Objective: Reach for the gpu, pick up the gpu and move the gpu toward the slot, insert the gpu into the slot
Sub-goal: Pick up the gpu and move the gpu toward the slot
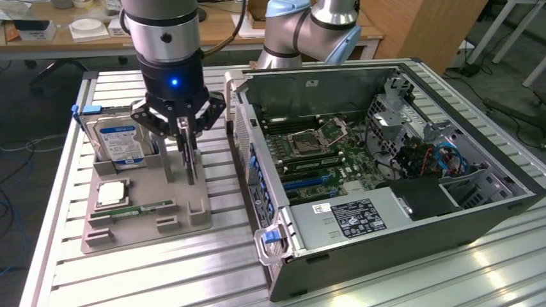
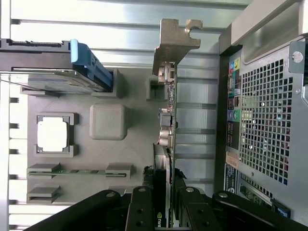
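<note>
Our narrow pincer (image 2: 167,179) pinches the thin dark gpu card with a pale metal end (image 2: 167,115) — it stands on edge right below us. Its long side lies level, in line with our grip.

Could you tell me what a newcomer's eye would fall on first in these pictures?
The big open computer case, with its motherboard exposed, lies at the exterior view's right. Toward that view's left, the gripper is closed on the gpu, which stands upright on a grey parts tray beside a blue-labelled hard drive.
</note>
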You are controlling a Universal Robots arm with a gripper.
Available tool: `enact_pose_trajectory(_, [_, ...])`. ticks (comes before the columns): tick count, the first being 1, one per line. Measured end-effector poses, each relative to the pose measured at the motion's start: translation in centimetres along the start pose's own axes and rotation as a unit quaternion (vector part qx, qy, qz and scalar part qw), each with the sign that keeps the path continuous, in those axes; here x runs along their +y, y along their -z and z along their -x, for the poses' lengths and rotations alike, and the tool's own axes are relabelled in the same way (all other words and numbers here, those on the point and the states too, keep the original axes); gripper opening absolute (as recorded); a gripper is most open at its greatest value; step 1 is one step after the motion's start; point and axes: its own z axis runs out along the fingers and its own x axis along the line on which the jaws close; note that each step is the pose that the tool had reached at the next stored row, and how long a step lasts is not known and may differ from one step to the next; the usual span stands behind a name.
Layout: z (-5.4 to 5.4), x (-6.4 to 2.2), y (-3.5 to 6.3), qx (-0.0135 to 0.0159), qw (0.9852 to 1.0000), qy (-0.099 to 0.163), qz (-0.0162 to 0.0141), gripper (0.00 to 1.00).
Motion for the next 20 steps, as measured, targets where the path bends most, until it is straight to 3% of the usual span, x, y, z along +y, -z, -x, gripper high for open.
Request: enact_pose_trajectory(20, [0.02, 0.05, 1.01, 0.0, 1.0, 0.0, 0.0001, 0.26])
